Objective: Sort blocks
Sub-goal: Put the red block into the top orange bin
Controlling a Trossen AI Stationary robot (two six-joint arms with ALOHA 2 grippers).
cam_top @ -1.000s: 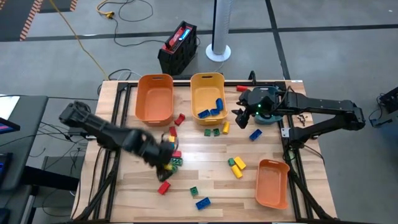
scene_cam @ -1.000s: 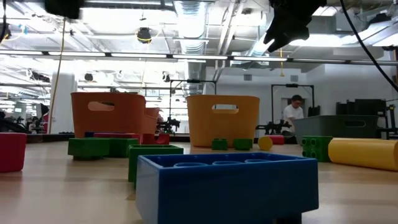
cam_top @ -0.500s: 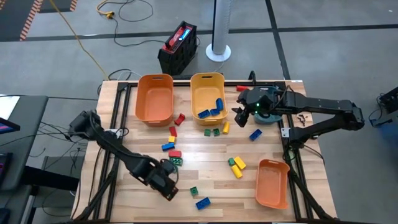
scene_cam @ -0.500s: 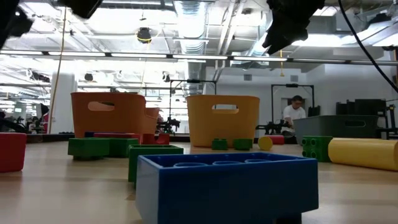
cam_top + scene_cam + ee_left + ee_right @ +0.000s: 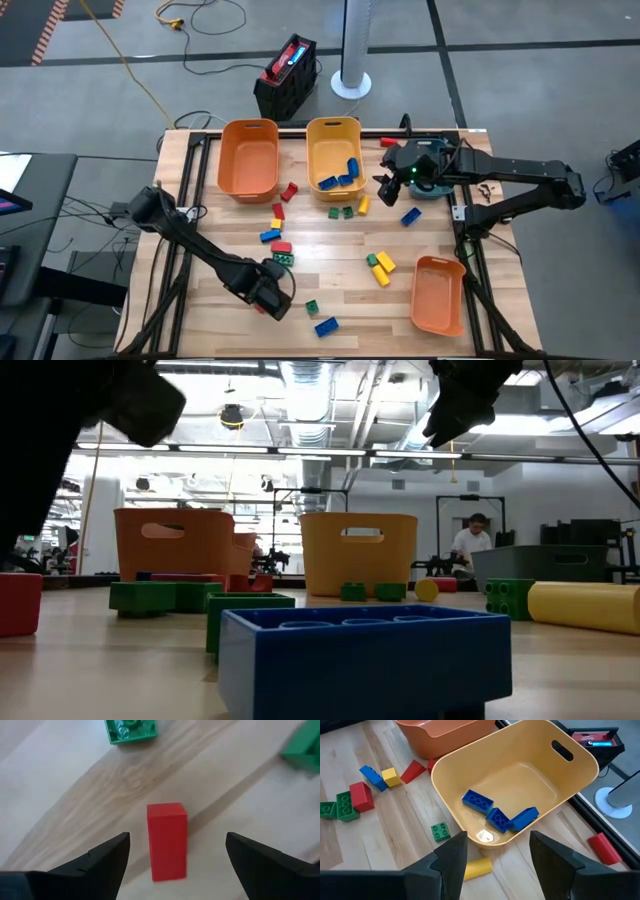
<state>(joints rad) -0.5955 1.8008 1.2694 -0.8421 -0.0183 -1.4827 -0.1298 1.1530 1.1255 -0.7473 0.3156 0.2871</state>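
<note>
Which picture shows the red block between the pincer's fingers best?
The left wrist view: the red block fills the middle, lying free on the wood. From above, the left pincer mostly covers it. The low view shows the red block only partly, at the left edge.

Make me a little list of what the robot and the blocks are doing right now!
left gripper: open, right over a red block lying on the table
right gripper: open, empty, beside the yellow bin
in yellow bin: three blue blocks
orange bins: one next to the yellow bin, one at the near right
loose blocks: red, blue, green and yellow ones scattered on the table
sorting: not finished
</note>
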